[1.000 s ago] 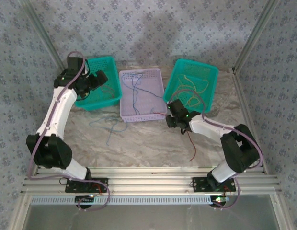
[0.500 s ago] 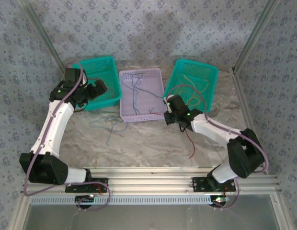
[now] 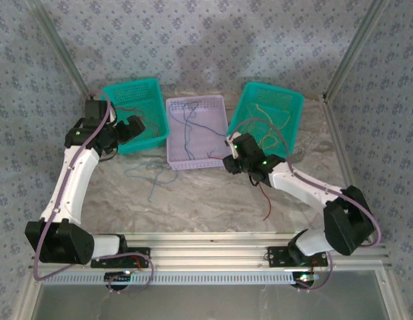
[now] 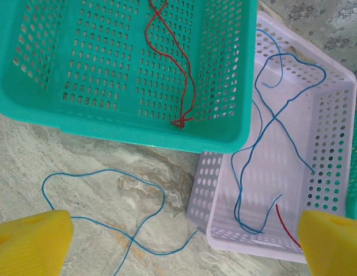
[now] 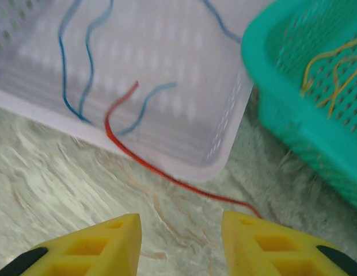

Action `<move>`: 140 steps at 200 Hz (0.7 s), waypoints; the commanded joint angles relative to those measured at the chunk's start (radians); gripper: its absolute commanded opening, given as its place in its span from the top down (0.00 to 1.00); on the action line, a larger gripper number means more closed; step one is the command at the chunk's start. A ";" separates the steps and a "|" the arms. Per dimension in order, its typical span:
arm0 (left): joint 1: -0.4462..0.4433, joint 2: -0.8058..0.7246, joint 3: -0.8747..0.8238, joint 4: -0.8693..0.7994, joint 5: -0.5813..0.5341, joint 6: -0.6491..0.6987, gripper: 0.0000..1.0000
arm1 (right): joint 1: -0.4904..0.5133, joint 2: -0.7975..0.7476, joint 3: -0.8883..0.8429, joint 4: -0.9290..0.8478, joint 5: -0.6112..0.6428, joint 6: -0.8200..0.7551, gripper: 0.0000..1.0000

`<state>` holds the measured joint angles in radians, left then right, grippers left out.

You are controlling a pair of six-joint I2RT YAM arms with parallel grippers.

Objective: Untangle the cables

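Since a second ago: left arm drawn back from the teal basket (image 3: 130,83); right arm reached closer to the lilac basket (image 3: 196,99).

Top view: left gripper (image 3: 130,127) wide open, empty. Right gripper (image 3: 228,162) is the nearer to the red cable (image 3: 268,200).

Left wrist view: blue cable (image 4: 103,171) looped on the table just ahead of the fingers.

Right wrist view: jaws parted, gripping nothing. The red cable lies crosswise just ahead of the fingertips, its far end over the lilac basket's rim.
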<state>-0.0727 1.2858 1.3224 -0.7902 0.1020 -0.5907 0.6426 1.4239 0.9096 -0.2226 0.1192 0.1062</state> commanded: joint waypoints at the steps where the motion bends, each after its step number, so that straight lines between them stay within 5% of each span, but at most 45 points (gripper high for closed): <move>1: 0.009 -0.042 -0.005 0.004 0.019 0.022 0.00 | 0.001 0.035 -0.044 0.066 0.038 -0.033 0.57; 88: 0.010 -0.071 -0.034 0.025 -0.005 0.034 0.00 | 0.003 0.250 0.017 0.186 0.153 -0.122 0.61; 140: 0.016 -0.079 -0.045 0.033 -0.008 0.036 0.00 | 0.003 0.213 0.030 0.181 0.128 -0.137 0.90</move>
<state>-0.0647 1.2373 1.2854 -0.7815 0.1036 -0.5728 0.6434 1.6814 0.9150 -0.0517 0.2443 -0.0147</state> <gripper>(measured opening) 0.996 0.140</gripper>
